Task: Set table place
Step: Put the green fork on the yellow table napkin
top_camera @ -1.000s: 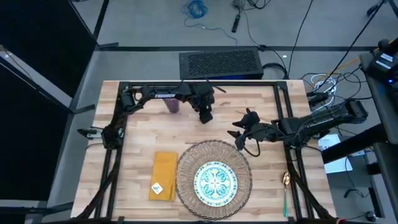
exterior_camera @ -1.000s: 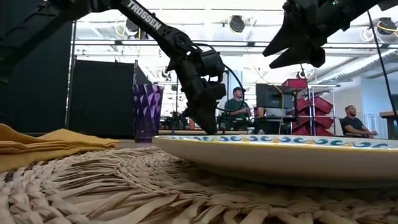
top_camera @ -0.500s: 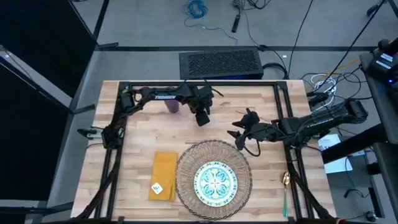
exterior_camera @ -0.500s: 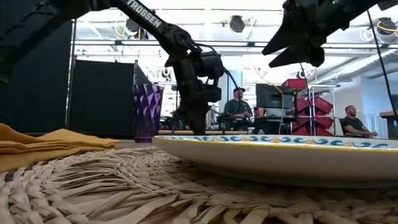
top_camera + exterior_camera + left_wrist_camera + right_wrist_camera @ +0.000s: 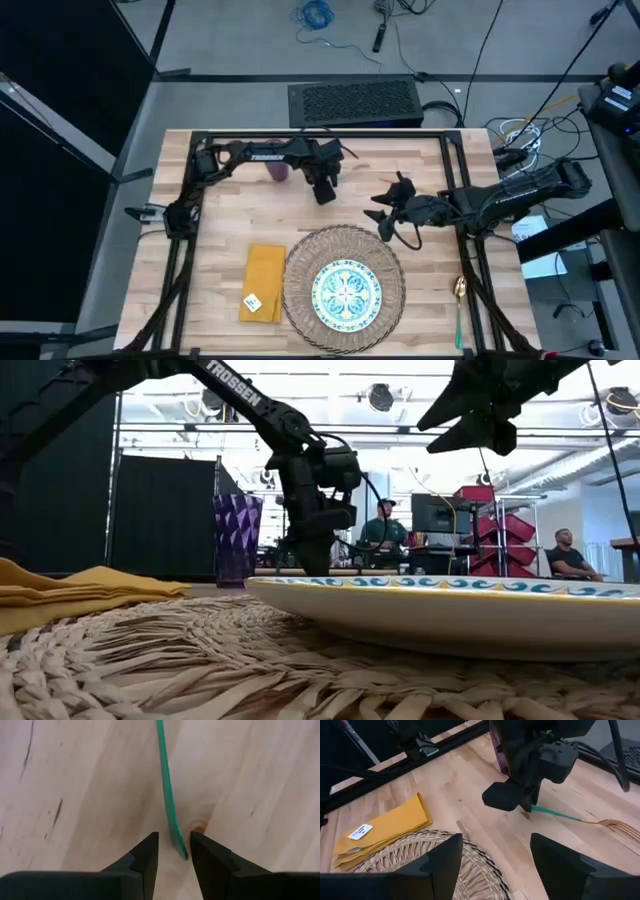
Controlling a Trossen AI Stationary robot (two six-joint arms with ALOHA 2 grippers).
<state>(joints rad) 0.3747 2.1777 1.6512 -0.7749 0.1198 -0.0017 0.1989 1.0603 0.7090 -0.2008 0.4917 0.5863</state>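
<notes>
Left hand [image 5: 172, 851] has slid toward 9 o'clock, slightly parted fingers straddling the green-handled fork [image 5: 167, 790] flat on the tabletop [image 5: 215, 215] at the mat's [image 5: 388, 262] 12 o'clock; right hand [image 5: 385, 214] open, hovering.

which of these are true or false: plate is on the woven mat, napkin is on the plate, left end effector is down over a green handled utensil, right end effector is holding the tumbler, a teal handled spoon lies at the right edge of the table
1. The plate sits on the woven mat. True.
2. The napkin lies on the plate. False: the yellow napkin lies flat on the table, beside the mat.
3. The left end effector is down over a green-handled utensil. True: its open fingers straddle the end of the handle.
4. The right end effector holds the tumbler. False: the right end effector is open and empty, above the mat's far edge; the purple tumbler stands on the table beside the left arm.
5. A teal-handled spoon lies near the table's right edge. True.
</notes>
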